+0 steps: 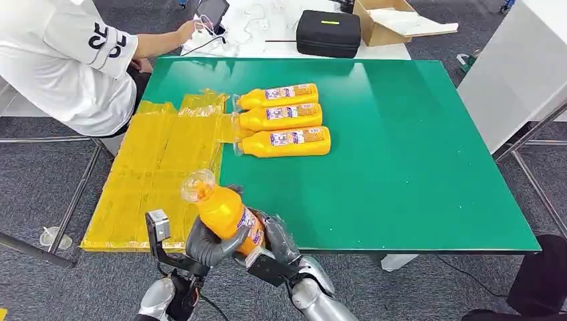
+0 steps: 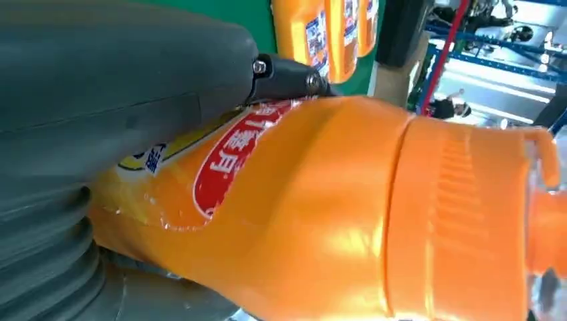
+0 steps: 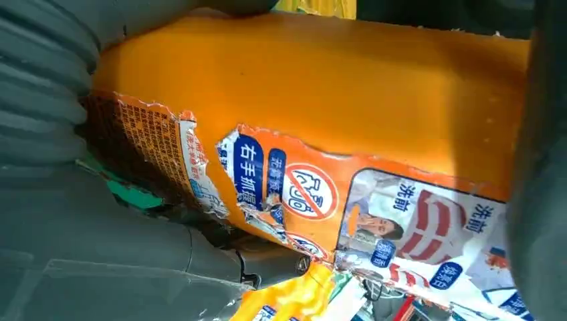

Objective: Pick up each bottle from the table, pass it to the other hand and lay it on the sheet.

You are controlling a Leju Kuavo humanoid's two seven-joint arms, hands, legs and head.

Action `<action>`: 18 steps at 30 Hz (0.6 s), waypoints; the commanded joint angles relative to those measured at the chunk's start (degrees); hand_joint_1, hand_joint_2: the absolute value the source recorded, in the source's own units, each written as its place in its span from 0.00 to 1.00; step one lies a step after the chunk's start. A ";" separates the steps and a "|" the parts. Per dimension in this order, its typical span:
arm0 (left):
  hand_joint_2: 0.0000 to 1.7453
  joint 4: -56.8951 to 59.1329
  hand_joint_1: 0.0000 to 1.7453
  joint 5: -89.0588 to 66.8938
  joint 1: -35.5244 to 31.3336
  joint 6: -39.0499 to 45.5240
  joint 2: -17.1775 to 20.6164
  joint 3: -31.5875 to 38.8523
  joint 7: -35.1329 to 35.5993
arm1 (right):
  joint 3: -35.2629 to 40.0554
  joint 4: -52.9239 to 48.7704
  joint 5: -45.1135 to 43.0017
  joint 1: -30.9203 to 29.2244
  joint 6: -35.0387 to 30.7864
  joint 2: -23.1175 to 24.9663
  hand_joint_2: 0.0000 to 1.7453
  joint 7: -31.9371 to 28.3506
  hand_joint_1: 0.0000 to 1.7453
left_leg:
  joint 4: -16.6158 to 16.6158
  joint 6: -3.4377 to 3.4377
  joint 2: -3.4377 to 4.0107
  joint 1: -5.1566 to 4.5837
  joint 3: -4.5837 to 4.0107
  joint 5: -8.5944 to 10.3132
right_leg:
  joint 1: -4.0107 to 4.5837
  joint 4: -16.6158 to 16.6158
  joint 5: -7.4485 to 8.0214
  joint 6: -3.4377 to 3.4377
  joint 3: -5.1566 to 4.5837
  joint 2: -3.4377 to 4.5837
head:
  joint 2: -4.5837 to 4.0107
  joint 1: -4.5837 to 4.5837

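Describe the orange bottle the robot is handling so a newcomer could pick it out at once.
Start at the green table and go to its near edge beside the yellow plastic sheet. There both the left hand and the right hand grip an orange plastic bottle. Unlike the three orange bottles lying side by side mid-table, it is lifted and tilted, its clear cap pointing away from the robot.
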 commanded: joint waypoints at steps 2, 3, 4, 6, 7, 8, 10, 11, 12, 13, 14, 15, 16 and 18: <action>1.00 3.93 1.00 1.63 -1.86 -2.51 1.26 -2.71 0.63 | 3.81 5.93 1.01 -2.94 1.31 -0.07 1.00 0.97 0.93 | -0.06 0.05 0.09 -0.03 0.27 -0.07 | 0.01 -0.05 -0.05 -0.07 0.25 0.01 | 0.00 0.00; 1.00 3.99 1.00 1.97 -1.85 -2.81 1.19 -2.67 0.77 | 3.82 5.93 1.10 -2.91 1.16 -0.16 1.00 0.94 0.95 | -0.04 0.04 0.06 0.00 0.19 -0.05 | 0.03 -0.05 -0.03 -0.06 0.19 0.00 | 0.00 0.00; 1.00 3.93 1.00 2.67 -1.71 -2.97 1.10 -2.37 1.17 | 3.42 5.80 0.78 -2.74 0.92 -0.08 1.00 0.83 0.92 | -0.05 0.05 0.07 0.00 0.34 -0.10 | 0.04 -0.06 -0.08 -0.10 0.34 -0.03 | 0.00 0.00; 1.00 3.88 1.00 3.15 -1.62 -3.15 1.15 -2.20 1.42 | 3.44 5.74 1.02 -2.70 0.53 -0.10 1.00 0.88 0.92 | -0.05 0.04 0.04 -0.01 0.21 -0.05 | 0.02 -0.05 -0.05 -0.07 0.21 -0.03 | 0.02 0.00; 1.00 3.87 1.00 3.18 -1.60 -3.13 1.31 -2.10 1.43 | 3.39 5.65 1.07 -2.77 0.37 -0.15 1.00 0.91 0.92 | -0.05 0.06 0.07 -0.01 0.32 -0.09 | 0.03 -0.06 -0.08 -0.10 0.31 -0.02 | 0.00 -0.02; 1.00 3.87 1.00 3.18 -1.60 -3.13 1.31 -2.10 1.43 | 3.39 5.65 1.07 -2.77 0.37 -0.15 1.00 0.91 0.92 | -0.04 0.05 0.07 -0.01 0.27 -0.08 | 0.02 -0.05 -0.07 -0.07 0.26 -0.01 | 0.00 0.00; 1.00 3.87 1.00 3.18 -1.60 -3.13 1.31 -2.10 1.43 | 3.39 5.65 1.07 -2.77 0.37 -0.15 1.00 0.91 0.92 | -0.06 0.06 0.08 -0.01 0.36 -0.10 | 0.04 -0.07 -0.09 -0.09 0.35 -0.02 | 0.00 0.00; 1.00 3.87 1.00 3.18 -1.60 -3.13 1.31 -2.10 1.43 | 3.39 5.65 1.07 -2.77 0.37 -0.15 1.00 0.91 0.92 | -0.05 0.05 0.05 -0.02 0.26 -0.07 | 0.02 -0.05 -0.07 -0.07 0.25 -0.03 | 0.00 0.00; 1.00 3.87 1.00 3.18 -1.60 -3.13 1.31 -2.10 1.43 | 3.39 5.65 1.07 -2.77 0.37 -0.15 1.00 0.91 0.89 | -0.04 0.04 0.04 -0.01 0.17 -0.04 | 0.02 -0.04 -0.04 -0.05 0.17 -0.02 | 0.00 0.00; 1.00 3.61 1.00 3.59 -1.54 -2.86 1.22 -1.68 1.50 | 3.13 5.18 1.13 -2.63 -0.47 -0.01 1.00 1.03 0.40 | -0.05 0.06 0.07 0.00 0.32 -0.10 | 0.04 -0.06 -0.08 -0.08 0.32 -0.02 | 0.02 0.00; 1.00 3.37 1.00 4.35 -1.51 -2.64 1.12 -1.03 1.72 | 2.41 4.51 0.74 -2.38 -1.44 0.15 1.00 1.01 0.00 | -0.05 0.08 0.10 -0.01 0.47 -0.15 | 0.05 -0.07 -0.13 -0.11 0.46 -0.03 | 0.00 0.00; 1.00 2.65 1.00 4.44 -1.44 -1.98 1.19 -0.44 1.64 | 1.90 3.54 0.42 -2.14 -2.03 0.26 1.00 1.07 0.00 | -0.05 0.04 0.07 -0.02 0.20 -0.05 | 0.01 -0.05 -0.04 -0.05 0.18 0.00 | 0.00 0.00; 1.00 2.04 1.00 5.54 -1.48 -0.89 1.06 1.06 2.27 | 1.31 1.68 -0.34 -1.81 -1.66 0.11 0.00 1.22 0.00 | -0.04 0.06 0.09 0.00 0.33 -0.11 | 0.04 -0.05 -0.09 -0.09 0.32 -0.01 | 0.00 0.00; 1.00 0.62 1.00 5.34 -2.03 1.61 1.41 3.02 2.28 | 0.14 -2.26 -1.71 -1.03 -1.54 -0.39 0.00 1.59 0.00 | -0.01 0.04 0.05 0.00 0.14 -0.05 | 0.03 -0.01 -0.04 -0.06 0.13 -0.01 | 0.00 0.00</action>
